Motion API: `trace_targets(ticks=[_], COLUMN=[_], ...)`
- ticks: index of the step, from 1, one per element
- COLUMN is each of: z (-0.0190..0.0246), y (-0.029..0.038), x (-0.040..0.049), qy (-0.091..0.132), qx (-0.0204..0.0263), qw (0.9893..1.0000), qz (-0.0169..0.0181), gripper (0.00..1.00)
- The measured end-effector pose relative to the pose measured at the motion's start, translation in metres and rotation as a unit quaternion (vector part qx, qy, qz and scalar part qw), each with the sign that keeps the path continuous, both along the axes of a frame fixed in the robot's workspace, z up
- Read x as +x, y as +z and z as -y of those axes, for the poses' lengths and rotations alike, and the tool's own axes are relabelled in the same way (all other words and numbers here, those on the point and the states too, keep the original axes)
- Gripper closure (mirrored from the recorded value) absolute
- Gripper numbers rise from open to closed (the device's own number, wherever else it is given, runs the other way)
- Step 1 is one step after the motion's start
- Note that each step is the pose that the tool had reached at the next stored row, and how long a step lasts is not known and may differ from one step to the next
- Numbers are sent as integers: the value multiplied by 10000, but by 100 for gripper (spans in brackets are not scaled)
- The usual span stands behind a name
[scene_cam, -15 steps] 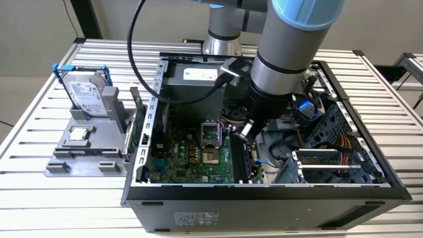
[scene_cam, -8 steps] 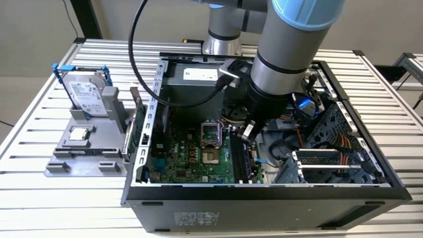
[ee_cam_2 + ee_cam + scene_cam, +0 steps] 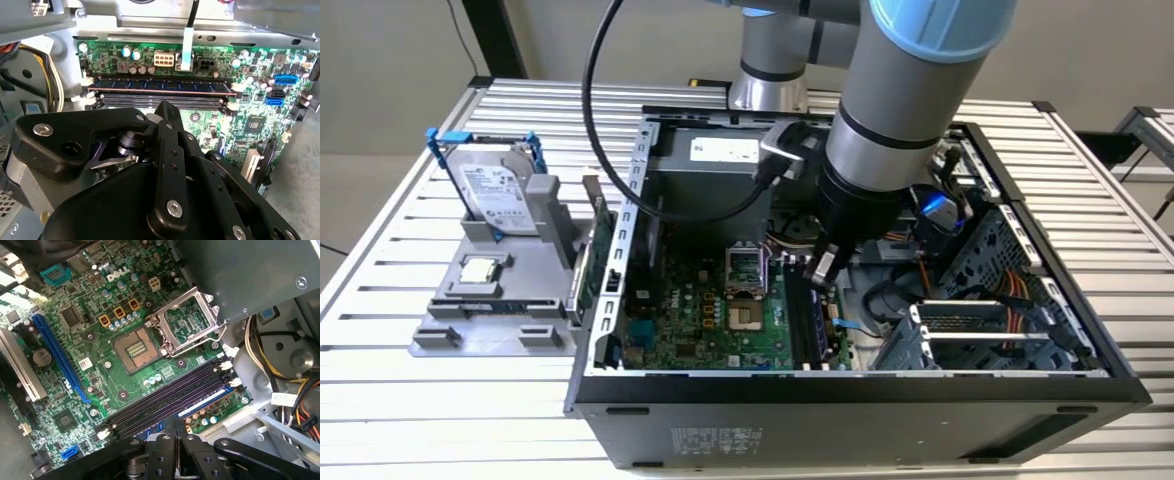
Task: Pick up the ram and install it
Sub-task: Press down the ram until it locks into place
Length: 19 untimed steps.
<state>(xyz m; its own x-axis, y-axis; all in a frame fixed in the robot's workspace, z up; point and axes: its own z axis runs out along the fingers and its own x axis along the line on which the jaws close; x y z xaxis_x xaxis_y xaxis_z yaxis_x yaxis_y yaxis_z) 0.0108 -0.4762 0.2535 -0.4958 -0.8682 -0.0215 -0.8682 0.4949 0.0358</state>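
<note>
One ram sits seated in the far slot, just beyond the gripper. Three empty slots lie nearer. Jaws look clenched, grasping nothing.

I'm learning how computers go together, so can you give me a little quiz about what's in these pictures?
1. True or false: the ram stands in a slot on the motherboard.
2. Where is the hard drive? A) upright in the grey holder on the table. B) lying flat inside the computer. C) hanging from a cable.
3. Fill in the gap: the metal cover of the processor socket is flipped ____.

Key: 1 true. 2 A. 3 open; the socket has no chip in it.
</note>
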Motion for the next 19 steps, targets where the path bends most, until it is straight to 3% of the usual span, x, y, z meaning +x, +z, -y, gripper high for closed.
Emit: trace_targets(ticks=[8,12,14,19], z=[-2,-2,-1,-2], y=[1,1,1,0], x=[2,6,12,20], qy=[458,648,817,958], qx=[13,23,35,58], qw=[9989,9979,9967,9954], qz=[0,0,2,4], gripper=[100,100,100,100])
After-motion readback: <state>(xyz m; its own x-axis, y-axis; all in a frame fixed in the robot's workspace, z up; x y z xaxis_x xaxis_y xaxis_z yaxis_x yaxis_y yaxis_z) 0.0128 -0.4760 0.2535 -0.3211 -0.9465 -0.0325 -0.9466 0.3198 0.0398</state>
